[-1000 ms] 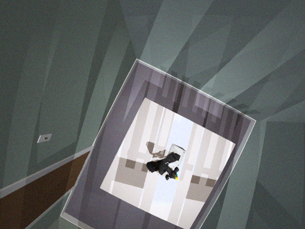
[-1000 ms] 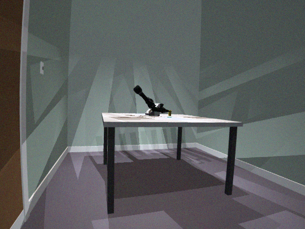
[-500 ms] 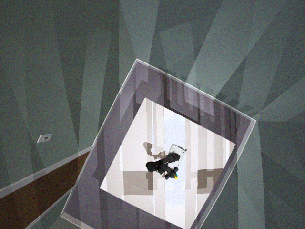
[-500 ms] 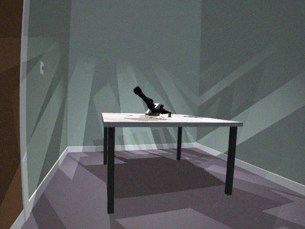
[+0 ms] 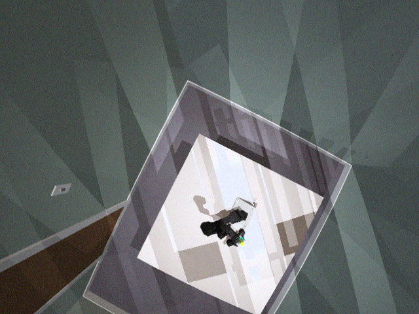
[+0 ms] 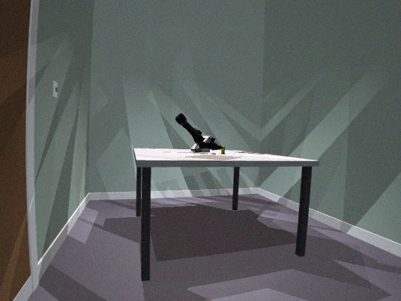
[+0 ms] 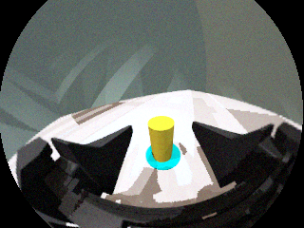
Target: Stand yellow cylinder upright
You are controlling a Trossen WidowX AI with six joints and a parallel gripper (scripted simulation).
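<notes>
The yellow tall cylinder [image 5: 241,243] [image 6: 223,150] [image 7: 161,140] stands upright on the cyan circle [image 7: 163,164]. In the wrist view its base is inside the circle, toward the far part of it, with cyan showing on both sides and in front. My gripper [image 7: 162,126] is open. Its two black fingers stand wide apart, one on each side of the cylinder in that view, with a gap on both sides and no contact to be seen. In the top view the fingertips are close beside the cylinder and partly cover the circle.
The white table [image 5: 182,216] [image 6: 194,163] carries the arm's pale base plate [image 5: 248,221]. The black arm [image 5: 221,224] [image 6: 194,131] bends from the base toward the cylinder. Light and shadow patches lie across the table top. No other loose object shows.
</notes>
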